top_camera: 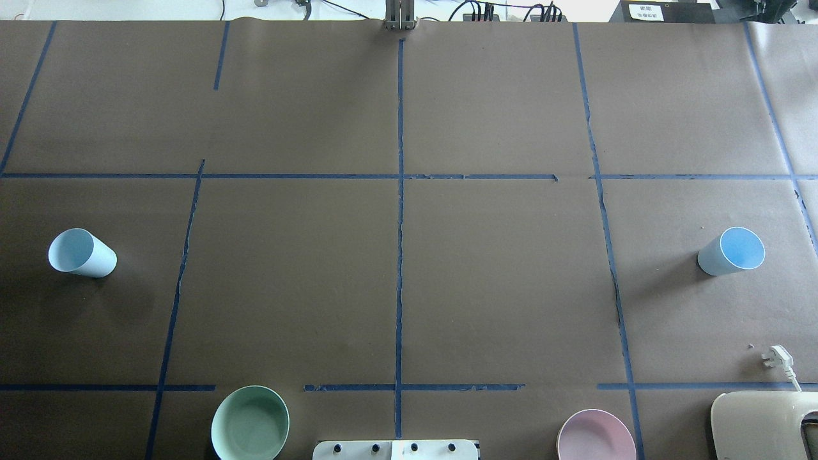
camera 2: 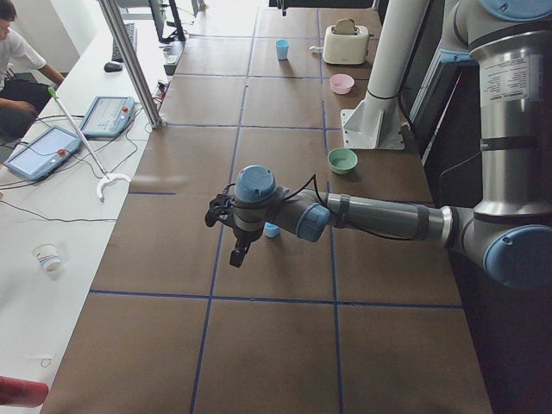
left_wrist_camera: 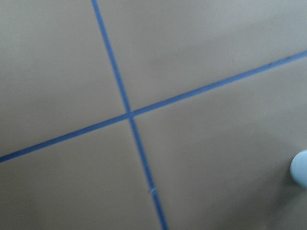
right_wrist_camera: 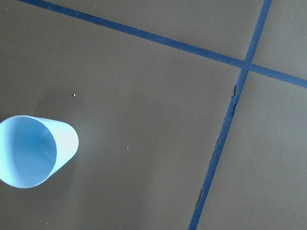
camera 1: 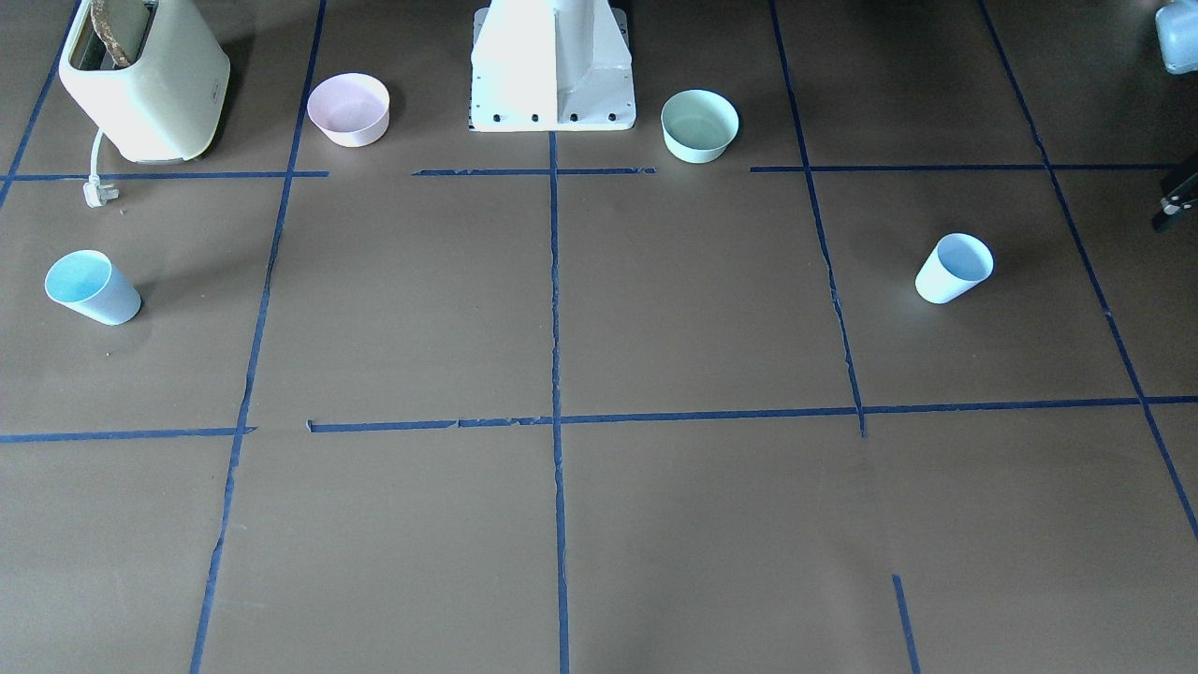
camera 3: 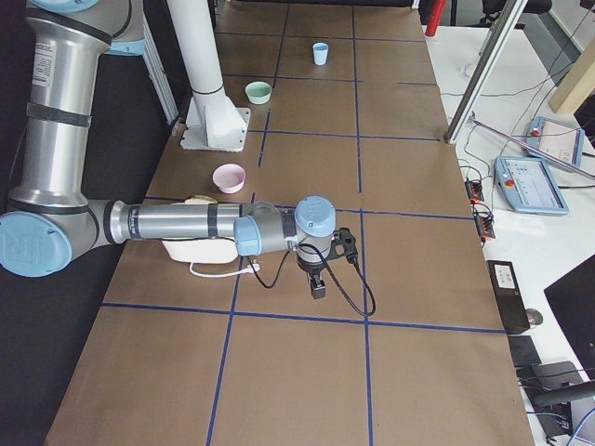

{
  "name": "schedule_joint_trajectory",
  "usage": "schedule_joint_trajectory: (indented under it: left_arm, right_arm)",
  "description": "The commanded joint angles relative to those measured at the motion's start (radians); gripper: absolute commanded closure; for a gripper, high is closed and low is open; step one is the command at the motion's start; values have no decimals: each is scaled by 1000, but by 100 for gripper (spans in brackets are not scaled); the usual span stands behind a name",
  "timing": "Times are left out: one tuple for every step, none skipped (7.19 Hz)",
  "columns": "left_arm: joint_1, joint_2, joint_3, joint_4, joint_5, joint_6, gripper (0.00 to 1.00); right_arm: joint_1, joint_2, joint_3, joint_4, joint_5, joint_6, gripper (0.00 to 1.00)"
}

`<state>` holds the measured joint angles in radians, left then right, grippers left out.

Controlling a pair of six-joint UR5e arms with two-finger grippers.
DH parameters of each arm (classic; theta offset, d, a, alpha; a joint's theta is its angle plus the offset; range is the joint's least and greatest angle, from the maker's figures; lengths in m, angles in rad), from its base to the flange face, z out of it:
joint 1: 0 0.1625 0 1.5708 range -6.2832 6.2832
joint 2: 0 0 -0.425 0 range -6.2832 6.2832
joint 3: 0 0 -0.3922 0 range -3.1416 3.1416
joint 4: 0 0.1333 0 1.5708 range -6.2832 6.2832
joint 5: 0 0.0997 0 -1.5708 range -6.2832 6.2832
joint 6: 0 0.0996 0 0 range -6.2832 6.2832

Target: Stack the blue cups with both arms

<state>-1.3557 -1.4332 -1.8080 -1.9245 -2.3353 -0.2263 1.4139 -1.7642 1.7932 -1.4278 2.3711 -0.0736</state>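
Two blue cups stand upright and far apart on the brown table. One is on my left side, which is the right in the front view. The other is on my right side, which is the left in the front view. My left gripper hangs fingers-down above the table just outside the left cup, whose edge shows in the left wrist view. My right gripper hangs likewise near the right cup, which the arm hides in the right side view. I cannot tell whether either gripper is open or shut.
A mint-green bowl and a pink bowl flank the white pedestal at the near edge. A cream toaster with a loose plug stands behind the right cup. Blue tape lines grid the table.
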Motion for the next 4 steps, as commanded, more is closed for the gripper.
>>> schedule_joint_trajectory:
  left_arm:
    - [181, 7, -2, -139, 45, -381, 0]
    - [285, 26, -2, -199, 135, -516, 0]
    - [338, 27, 4, -218, 177, -603, 0]
    - [367, 27, 10, -218, 182, -634, 0]
  right_arm:
    - [-1, 0, 0, 1, -1, 0, 0]
    - [-1, 0, 2, 1, -1, 0, 0]
    - [-1, 0, 3, 1, -1, 0, 0]
    - [-1, 0, 3, 1, -1, 0, 0]
